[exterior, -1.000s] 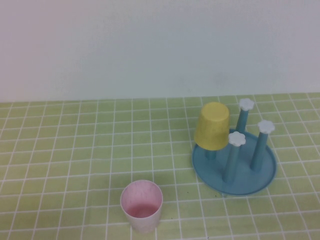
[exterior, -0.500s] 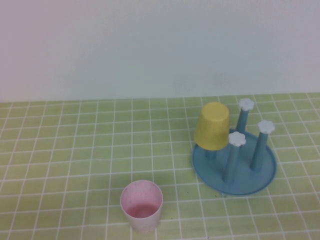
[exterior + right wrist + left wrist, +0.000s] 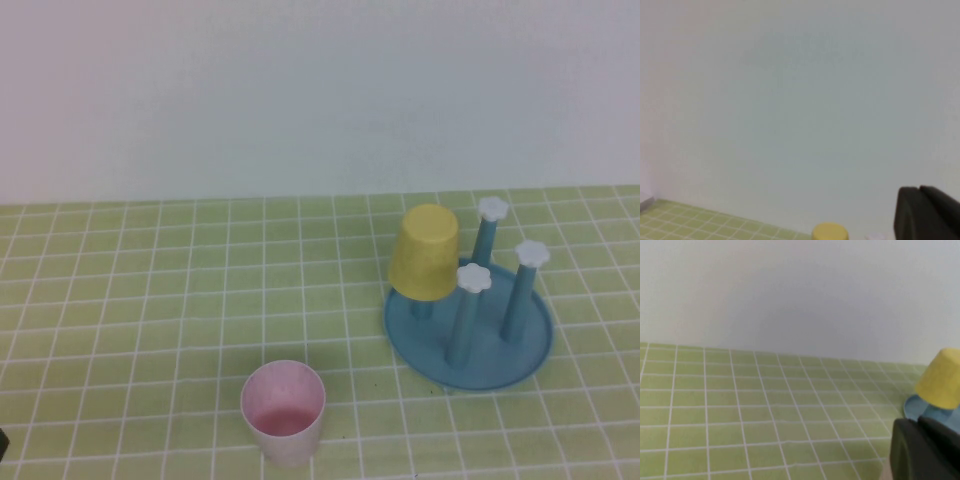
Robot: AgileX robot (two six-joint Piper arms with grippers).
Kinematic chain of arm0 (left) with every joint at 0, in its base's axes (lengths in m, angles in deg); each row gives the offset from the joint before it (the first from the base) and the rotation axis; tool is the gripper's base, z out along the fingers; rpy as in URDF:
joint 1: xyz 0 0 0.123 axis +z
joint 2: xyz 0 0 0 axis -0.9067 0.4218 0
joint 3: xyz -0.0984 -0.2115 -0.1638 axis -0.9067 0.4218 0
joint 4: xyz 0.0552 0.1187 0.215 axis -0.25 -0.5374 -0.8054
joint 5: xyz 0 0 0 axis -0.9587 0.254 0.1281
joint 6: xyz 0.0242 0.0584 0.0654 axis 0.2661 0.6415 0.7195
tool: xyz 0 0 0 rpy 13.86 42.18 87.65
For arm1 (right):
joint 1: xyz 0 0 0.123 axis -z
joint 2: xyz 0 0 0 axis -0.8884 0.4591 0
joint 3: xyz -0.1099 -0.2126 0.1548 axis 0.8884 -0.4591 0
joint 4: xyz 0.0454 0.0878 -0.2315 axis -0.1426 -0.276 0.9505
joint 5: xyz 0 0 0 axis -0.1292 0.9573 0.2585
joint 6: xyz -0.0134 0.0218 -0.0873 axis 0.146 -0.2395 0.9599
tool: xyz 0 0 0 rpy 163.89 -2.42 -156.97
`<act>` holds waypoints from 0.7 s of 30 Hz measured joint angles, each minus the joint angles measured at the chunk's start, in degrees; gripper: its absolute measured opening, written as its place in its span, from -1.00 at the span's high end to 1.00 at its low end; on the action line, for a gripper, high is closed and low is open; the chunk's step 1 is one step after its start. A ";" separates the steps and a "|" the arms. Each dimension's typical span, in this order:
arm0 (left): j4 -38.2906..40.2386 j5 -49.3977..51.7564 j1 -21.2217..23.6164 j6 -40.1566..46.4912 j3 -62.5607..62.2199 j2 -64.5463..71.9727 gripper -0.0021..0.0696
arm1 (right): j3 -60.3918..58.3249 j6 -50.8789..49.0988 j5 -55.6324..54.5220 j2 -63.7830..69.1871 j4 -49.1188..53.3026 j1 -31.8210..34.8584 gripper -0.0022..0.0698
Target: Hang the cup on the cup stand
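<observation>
Green tiled table, cup (image 3: 283,412) upright, unhung, near stand (image 3: 469,340); my left gripper (image 3: 925,450) and right gripper (image 3: 926,212) barely visible, both shut and empty.

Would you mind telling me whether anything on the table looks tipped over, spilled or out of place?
Nothing stands out. The pink cup stands upright and apart from the cup stand, where the yellow cup hangs upside down on one peg. The left gripper and right gripper show only at their wrist views' edges.

High view looks down; wrist views low, share yellow cup (image 3: 425,252).
</observation>
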 joint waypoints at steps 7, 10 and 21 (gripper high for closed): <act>0.11 2.23 -0.21 3.84 -8.01 6.61 0.94 | 9.12 0.50 7.96 10.63 5.83 -1.12 0.94; 0.00 3.12 -2.07 6.23 -10.95 7.94 0.94 | 13.06 -2.17 11.27 16.63 14.10 -2.92 0.94; 0.26 9.49 -4.24 10.18 -16.44 21.19 0.94 | 22.71 -16.42 22.40 34.02 41.43 -15.29 0.94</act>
